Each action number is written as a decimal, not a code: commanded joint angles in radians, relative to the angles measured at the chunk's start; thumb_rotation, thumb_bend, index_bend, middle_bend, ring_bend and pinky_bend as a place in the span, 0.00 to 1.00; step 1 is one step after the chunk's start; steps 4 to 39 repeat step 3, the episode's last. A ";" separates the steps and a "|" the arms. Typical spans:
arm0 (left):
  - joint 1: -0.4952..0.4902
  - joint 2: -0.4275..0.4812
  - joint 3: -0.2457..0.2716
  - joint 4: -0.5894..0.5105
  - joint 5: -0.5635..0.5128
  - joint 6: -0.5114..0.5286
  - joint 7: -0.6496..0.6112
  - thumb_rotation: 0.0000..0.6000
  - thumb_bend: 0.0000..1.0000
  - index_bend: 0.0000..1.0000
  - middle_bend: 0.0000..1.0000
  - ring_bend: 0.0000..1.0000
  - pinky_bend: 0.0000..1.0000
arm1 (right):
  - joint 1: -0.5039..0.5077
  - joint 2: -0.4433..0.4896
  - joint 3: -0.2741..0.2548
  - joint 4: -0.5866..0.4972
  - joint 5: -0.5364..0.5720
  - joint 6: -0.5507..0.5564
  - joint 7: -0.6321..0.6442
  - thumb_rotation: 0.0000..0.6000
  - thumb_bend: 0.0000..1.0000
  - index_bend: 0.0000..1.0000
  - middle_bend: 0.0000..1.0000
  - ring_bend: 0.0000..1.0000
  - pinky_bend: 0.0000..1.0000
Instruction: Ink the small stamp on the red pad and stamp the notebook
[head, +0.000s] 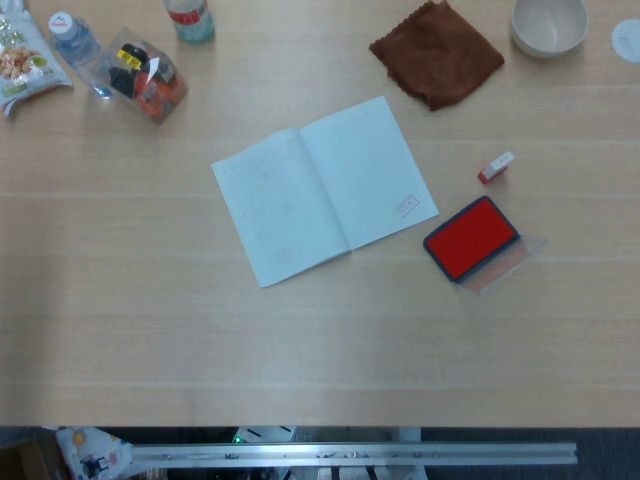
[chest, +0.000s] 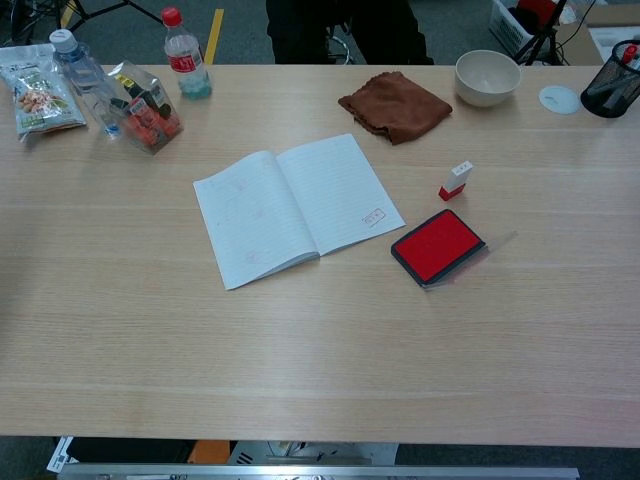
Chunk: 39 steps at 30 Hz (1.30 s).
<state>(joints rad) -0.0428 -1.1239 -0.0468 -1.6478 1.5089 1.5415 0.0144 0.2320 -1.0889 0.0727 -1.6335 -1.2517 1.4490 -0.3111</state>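
The open notebook (head: 322, 187) (chest: 297, 204) lies flat in the middle of the table, with a small red stamp mark (head: 405, 206) (chest: 374, 215) near the lower right corner of its right page. The red ink pad (head: 471, 238) (chest: 437, 246) sits open to the right of the notebook, its clear lid beside it. The small stamp (head: 495, 167) (chest: 455, 180), white with a red base, lies on the table just behind the pad. Neither hand shows in either view.
A brown cloth (head: 436, 53) (chest: 394, 104) and a white bowl (head: 548, 24) (chest: 487, 77) lie at the back right, a black mesh pen cup (chest: 610, 92) at the far right. Bottles (chest: 185, 55), a snack bag (chest: 39, 93) and a clear box (chest: 143, 105) stand at the back left.
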 joint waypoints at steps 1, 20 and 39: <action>-0.001 -0.001 0.000 0.000 0.000 -0.001 0.001 1.00 0.30 0.11 0.06 0.05 0.04 | -0.003 0.002 0.002 0.000 0.000 -0.002 0.001 1.00 0.32 0.42 0.41 0.21 0.20; -0.002 -0.001 0.000 -0.001 0.001 -0.002 0.003 1.00 0.30 0.11 0.06 0.06 0.04 | -0.006 0.003 0.005 0.000 0.003 -0.009 0.000 1.00 0.32 0.42 0.41 0.21 0.20; -0.002 -0.001 0.000 -0.001 0.001 -0.002 0.003 1.00 0.30 0.11 0.06 0.06 0.04 | -0.006 0.003 0.005 0.000 0.003 -0.009 0.000 1.00 0.32 0.42 0.41 0.21 0.20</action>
